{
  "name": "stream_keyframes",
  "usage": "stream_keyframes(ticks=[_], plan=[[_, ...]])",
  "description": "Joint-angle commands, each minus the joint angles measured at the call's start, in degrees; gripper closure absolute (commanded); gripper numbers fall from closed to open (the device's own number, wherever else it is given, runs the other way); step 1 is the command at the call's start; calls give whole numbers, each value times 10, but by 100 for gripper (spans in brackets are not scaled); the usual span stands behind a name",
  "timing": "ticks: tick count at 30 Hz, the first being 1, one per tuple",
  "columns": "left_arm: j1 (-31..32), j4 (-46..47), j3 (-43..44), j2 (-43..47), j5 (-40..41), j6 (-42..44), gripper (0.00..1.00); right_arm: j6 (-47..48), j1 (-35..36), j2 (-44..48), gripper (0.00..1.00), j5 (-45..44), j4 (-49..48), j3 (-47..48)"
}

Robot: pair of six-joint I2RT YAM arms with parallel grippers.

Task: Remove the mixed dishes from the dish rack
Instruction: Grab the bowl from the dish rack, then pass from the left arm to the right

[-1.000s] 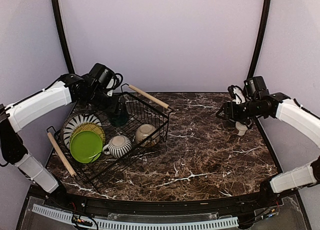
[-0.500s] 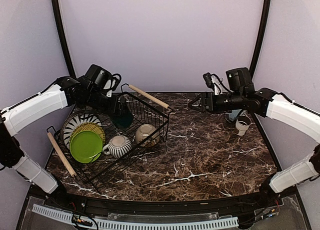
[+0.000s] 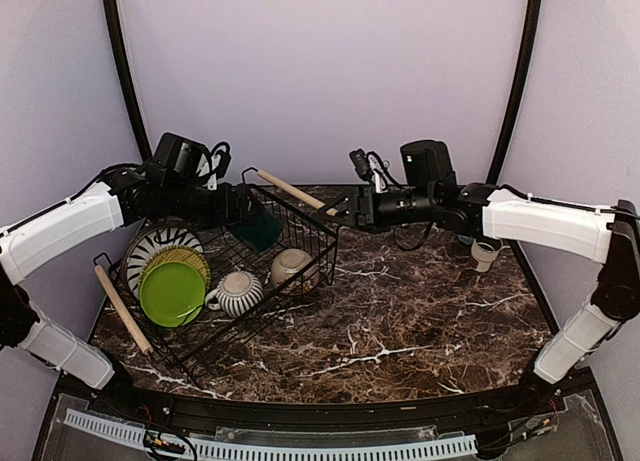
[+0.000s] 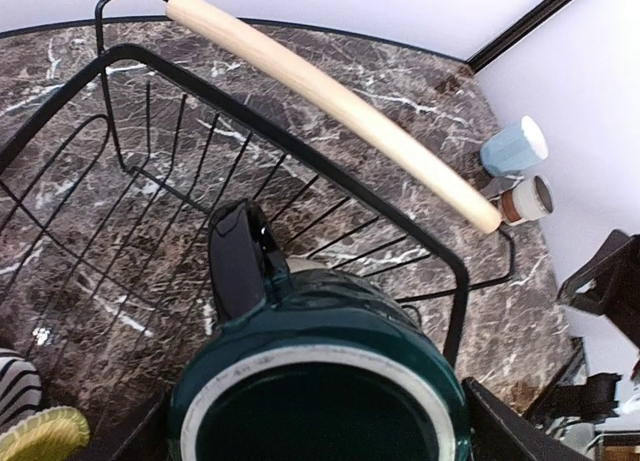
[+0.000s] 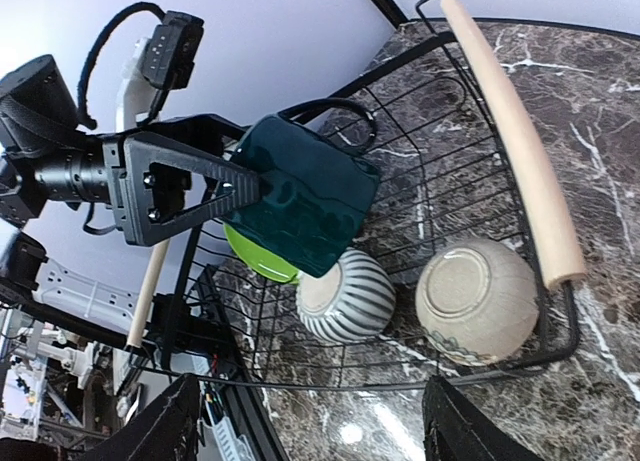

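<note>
Left end effector: clamped wide around dark teal glazed mug, held tilted above black wire dish rack. Rack contents, near to far: lime green plate, striped mug, cream bowl, olive-yellow plate, black-and-white radial-striped plate. Right end effector: empty, jaws wide, near rack's far wooden handle; beyond, on brown marble desk, light blue cup just beside small white cup.

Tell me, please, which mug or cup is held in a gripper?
The dark teal mug, in the left gripper above the dish rack; the striped mug lies in the rack, the light blue cup and small white cup sit on the table.
</note>
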State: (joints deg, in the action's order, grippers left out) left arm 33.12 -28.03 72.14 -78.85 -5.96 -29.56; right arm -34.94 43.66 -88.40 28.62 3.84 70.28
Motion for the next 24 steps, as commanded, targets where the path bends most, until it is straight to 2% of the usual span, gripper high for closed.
stream_keyframes(ticks=[1,6,17,20,24], plan=[[-22,150,-43,41,-104,-84,99,-50,15,-24,27,36,-106,19],[-35,310,-94,58,-187,-160,99,-92,21,-63,27,73,-180,25],[-35,546,-172,68,-261,-299,99,-152,42,-129,27,103,-285,56],[-35,606,-194,59,-279,-344,99,-158,42,-133,31,106,-315,64],[-35,675,-216,47,-296,-381,99,-165,47,-133,41,110,-359,64]])
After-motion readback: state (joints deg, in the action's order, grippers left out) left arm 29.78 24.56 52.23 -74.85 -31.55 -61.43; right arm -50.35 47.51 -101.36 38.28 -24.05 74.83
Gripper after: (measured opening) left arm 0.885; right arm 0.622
